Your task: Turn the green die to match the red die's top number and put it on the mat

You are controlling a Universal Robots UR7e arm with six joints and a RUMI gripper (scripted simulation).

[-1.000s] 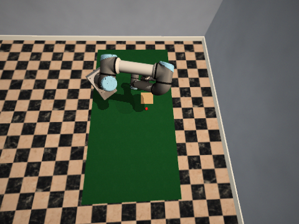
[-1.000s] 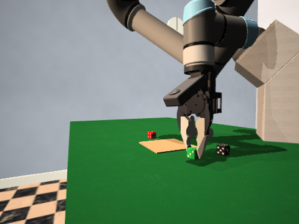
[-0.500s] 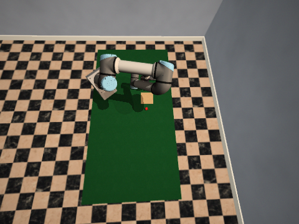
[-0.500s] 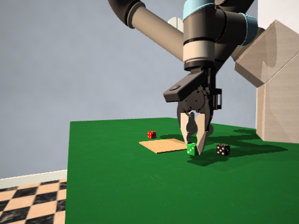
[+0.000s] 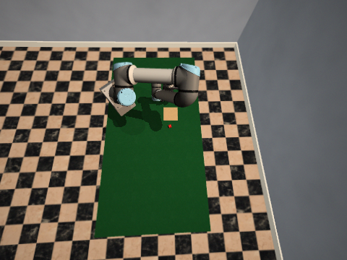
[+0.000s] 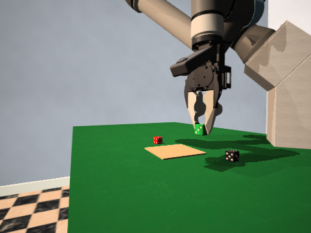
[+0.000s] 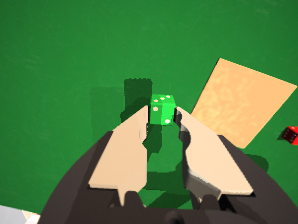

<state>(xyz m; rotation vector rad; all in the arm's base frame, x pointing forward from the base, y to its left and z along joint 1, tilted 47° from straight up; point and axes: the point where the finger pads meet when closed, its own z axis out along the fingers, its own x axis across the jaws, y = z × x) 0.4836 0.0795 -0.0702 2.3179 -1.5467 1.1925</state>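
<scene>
Your pincer [image 6: 201, 129] [image 7: 160, 107] is closed on the green die [image 6: 199, 129] [image 7: 162, 110]. The die sits between the two tips, and you have it up in the air over the green bench [image 5: 155, 173] [image 6: 146, 194] [image 7: 65, 55]. It is not on the tan mat [image 5: 170, 114] [image 6: 175, 151] [image 7: 240, 102]. In the wrist view, the mat lies off to the right of your green die, with a bit of green showing between them. You can see white dots on two sides of the green die there, but you cannot tell for sure which number is on top.

Your red die [image 5: 170, 126] [image 6: 157, 140] [image 7: 290, 135] sits on the bench near the mat, but off it. It is cut off by the right edge of the wrist view, and its dots are too small for you to read the top well. Your black die [image 6: 232, 156] sits on the bench too, on the right of the mat in the outside view, with green between the two. Its top is hard to read as well.

Your big arm [image 5: 153, 76] [image 6: 168, 21] comes from the boxy stand [image 5: 124, 111] [image 6: 291, 113] and bends over the bench, and the pincer points down

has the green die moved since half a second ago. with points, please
Yes. In the exterior view, the green die [image 6: 199, 129] [image 7: 162, 110] now appears higher in the picture, above the level of the mat [image 6: 175, 151] [image 7: 240, 102]; before, it was beside the mat's corner.
</scene>
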